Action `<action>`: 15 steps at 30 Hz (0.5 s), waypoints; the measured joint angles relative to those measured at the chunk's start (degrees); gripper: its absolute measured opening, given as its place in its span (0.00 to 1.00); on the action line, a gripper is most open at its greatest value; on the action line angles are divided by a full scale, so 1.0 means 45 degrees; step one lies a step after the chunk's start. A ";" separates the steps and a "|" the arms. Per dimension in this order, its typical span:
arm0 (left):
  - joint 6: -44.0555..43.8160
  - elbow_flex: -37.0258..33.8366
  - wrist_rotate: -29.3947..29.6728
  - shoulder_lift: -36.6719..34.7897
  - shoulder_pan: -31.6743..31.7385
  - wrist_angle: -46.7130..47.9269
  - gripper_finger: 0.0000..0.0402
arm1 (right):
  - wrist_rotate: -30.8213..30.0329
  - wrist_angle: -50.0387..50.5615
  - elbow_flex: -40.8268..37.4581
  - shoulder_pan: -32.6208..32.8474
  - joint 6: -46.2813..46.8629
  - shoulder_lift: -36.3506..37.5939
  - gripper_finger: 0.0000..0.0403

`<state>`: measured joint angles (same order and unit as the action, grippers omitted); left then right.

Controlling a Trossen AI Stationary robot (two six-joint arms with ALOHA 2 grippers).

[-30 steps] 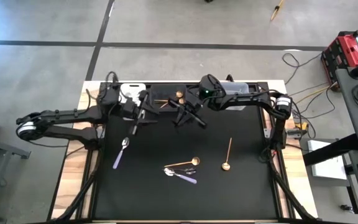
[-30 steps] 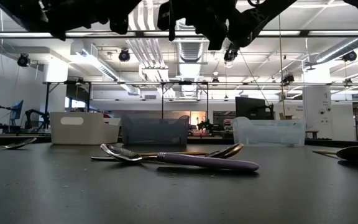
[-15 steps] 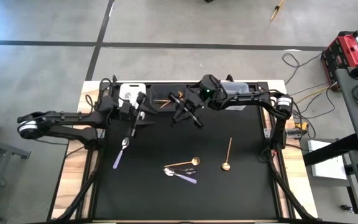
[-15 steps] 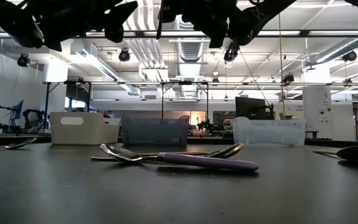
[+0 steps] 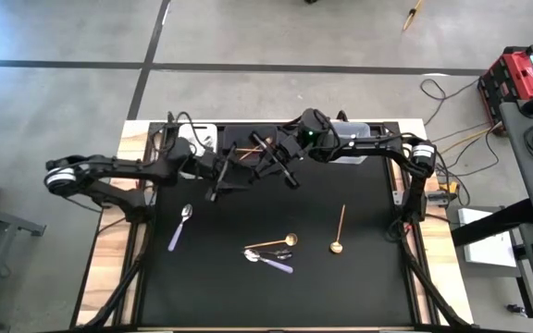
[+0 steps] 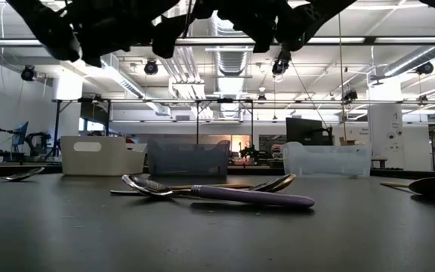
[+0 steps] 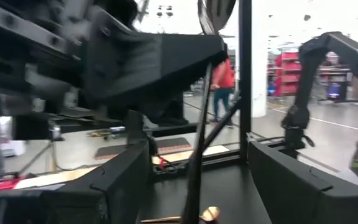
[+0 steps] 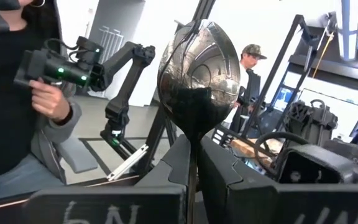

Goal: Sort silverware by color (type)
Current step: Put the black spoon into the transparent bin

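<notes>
Dark bin (image 5: 248, 141) holds gold spoons (image 5: 251, 148). Right gripper (image 5: 276, 165) pinches dark spoon (image 8: 197, 81); left gripper (image 5: 222, 178) spread. Black mat (image 5: 359, 268); lab behind.

Three bins in a row along far edge of black mat (image 5: 276, 287): white bin (image 6: 100, 156), dark bin (image 6: 187, 159), clear bin (image 6: 327, 159). Mat on wooden table (image 5: 109, 259). Red toolbox (image 5: 516, 74) on floor, cables (image 5: 456, 116) near it. Person in black holding handheld device (image 8: 61, 71); second person, capped (image 8: 250, 59), behind.
</notes>
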<state>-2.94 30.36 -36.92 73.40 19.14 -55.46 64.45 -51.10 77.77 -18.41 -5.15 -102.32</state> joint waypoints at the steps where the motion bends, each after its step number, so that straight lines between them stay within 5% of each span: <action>1: 0.0005 0.0128 -0.0058 0.0218 -0.0019 0.0000 0.63 | -0.0005 -0.0007 0.0002 0.0000 -0.0004 0.0000 0.02; 15: -0.0164 0.0825 -0.1147 0.1852 -0.0019 -0.1294 0.49 | 0.0010 0.0017 0.0002 0.0000 0.0224 0.0000 0.02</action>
<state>-3.67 34.08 -42.09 81.73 19.05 -61.29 64.49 -51.03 77.78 -18.41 -4.14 -102.32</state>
